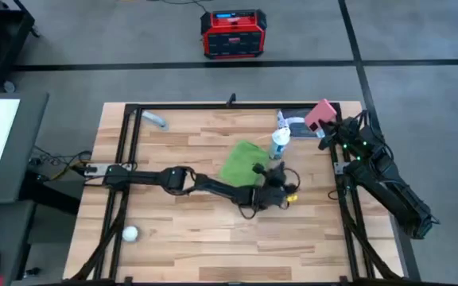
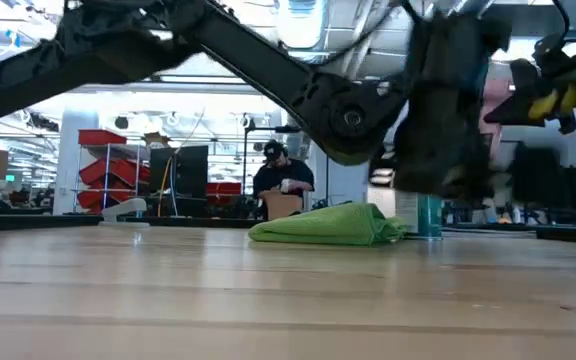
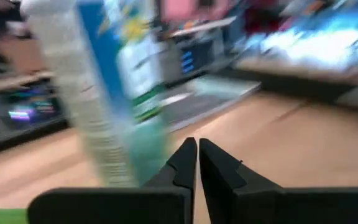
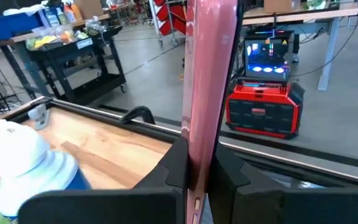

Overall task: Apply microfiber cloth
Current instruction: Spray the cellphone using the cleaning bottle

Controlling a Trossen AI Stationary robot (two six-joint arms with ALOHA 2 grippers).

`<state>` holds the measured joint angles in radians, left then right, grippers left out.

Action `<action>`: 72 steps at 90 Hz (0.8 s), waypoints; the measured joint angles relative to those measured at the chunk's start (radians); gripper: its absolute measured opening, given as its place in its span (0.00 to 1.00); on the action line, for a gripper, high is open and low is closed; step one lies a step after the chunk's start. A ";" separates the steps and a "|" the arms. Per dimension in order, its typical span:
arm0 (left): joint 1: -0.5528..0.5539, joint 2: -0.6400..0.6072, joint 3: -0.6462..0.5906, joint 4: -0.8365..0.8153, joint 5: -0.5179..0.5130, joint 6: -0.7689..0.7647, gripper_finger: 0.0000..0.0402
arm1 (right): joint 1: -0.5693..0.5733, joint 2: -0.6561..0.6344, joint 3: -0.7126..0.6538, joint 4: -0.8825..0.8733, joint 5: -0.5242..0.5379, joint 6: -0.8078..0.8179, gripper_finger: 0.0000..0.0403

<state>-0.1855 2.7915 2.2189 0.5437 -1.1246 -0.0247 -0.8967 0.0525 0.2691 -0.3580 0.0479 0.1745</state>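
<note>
Nearest the front edge, well apart from everything else: one white ball (image 1: 130,233). Farther in, near mid-table: the left gripper (image 1: 273,176), hanging clear of the wood, fingers pressed together on nothing. Just beside it: the microfiber cloth (image 1: 241,163), bunched in a low green heap on the table, not gripped and, as far as can be told, not touched. Just behind the cloth's right side and ahead and to the left of those closed fingers: one upright bottle (image 1: 280,143) with a white cap. Farther back, by the far right edge: the right gripper (image 1: 328,131), pinching one pink flat slab (image 1: 320,115) on edge. At the far left corner: one small grey object (image 1: 156,119). Beyond the table, on the floor: one red box (image 1: 231,33). Likely trouble from here: pushing forward and tipping the bottle, given how close it stands; pressing down with fingers unopened and merely shoving the cloth; dragging the heap into the bottle's base. Count: one cloth, one bottle, one ball, one slab, two arms.
</note>
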 joint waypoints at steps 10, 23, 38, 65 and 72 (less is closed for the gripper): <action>-0.004 -0.002 0.000 0.119 0.109 0.077 0.00 | 0.000 0.000 0.000 0.000 0.000 0.000 0.04; 0.069 -0.002 0.000 0.066 0.415 -0.029 0.00 | 0.000 0.000 0.000 0.001 -0.017 0.001 0.04; 0.121 -0.002 0.000 0.049 0.429 -0.043 0.00 | 0.000 0.000 0.000 0.002 -0.023 0.000 0.04; 0.172 -0.002 0.000 0.023 0.197 -0.012 0.00 | 0.000 0.000 0.000 0.003 -0.023 -0.001 0.04; 0.168 -0.002 0.000 0.020 0.129 0.022 0.00 | 0.000 0.000 0.000 0.003 -0.023 -0.003 0.04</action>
<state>-0.0177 2.7899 2.2189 0.5634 -0.9955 -0.0027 -0.8970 0.0525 0.2691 -0.3549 0.0250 0.1718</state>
